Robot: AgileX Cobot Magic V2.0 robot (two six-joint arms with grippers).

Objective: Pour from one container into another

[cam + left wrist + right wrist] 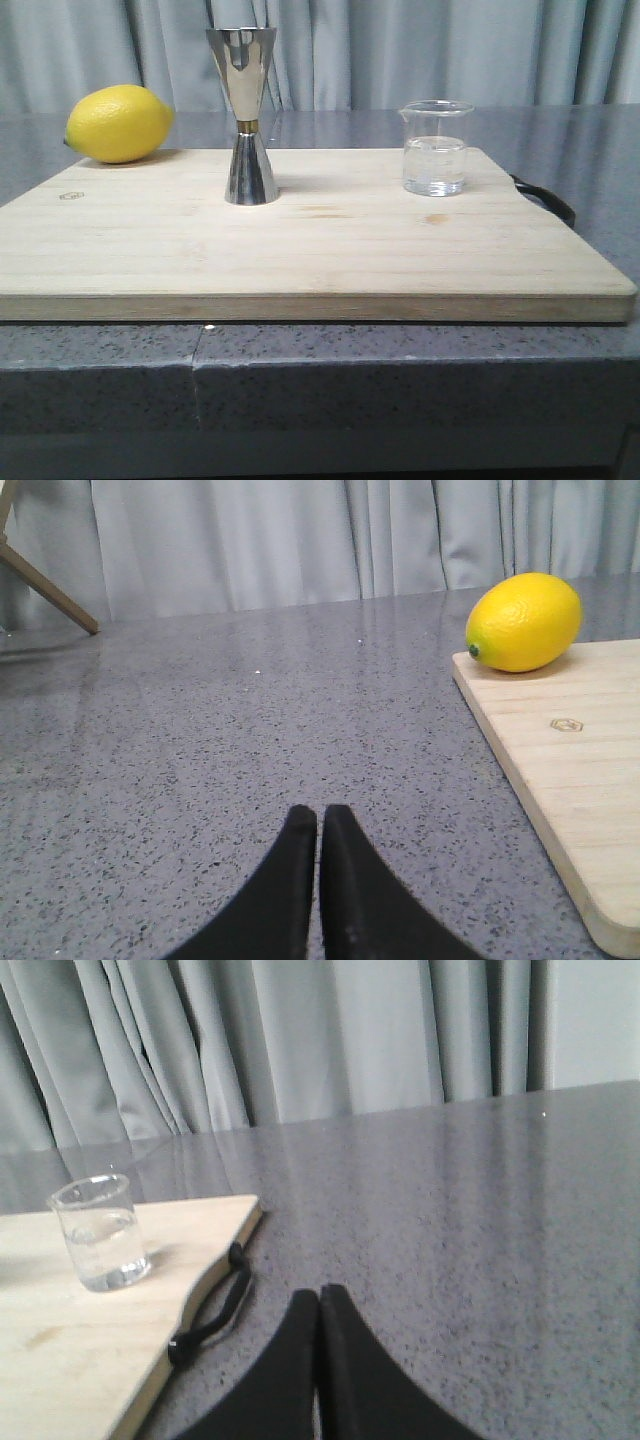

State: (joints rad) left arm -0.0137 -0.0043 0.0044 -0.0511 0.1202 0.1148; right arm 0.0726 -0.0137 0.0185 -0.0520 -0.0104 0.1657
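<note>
The small clear glass beaker [436, 148] stands upright on the right part of the wooden board [300, 250], with a little clear liquid in it; it also shows in the right wrist view as the beaker [99, 1232]. The tall steel jigger [247, 115] with a gold band at its waist stands upright left of the board's middle. My left gripper [320, 815] is shut and empty over bare countertop, left of the board. My right gripper [319, 1297] is shut and empty over the countertop, right of the board. Neither gripper appears in the front view.
A yellow lemon [118, 123] rests at the board's far left corner, also seen as the lemon [524, 621]. A black strap loop [210, 1315] hangs off the board's right edge. Grey curtains close off the back. A wooden leg [45, 588] stands far off to the left.
</note>
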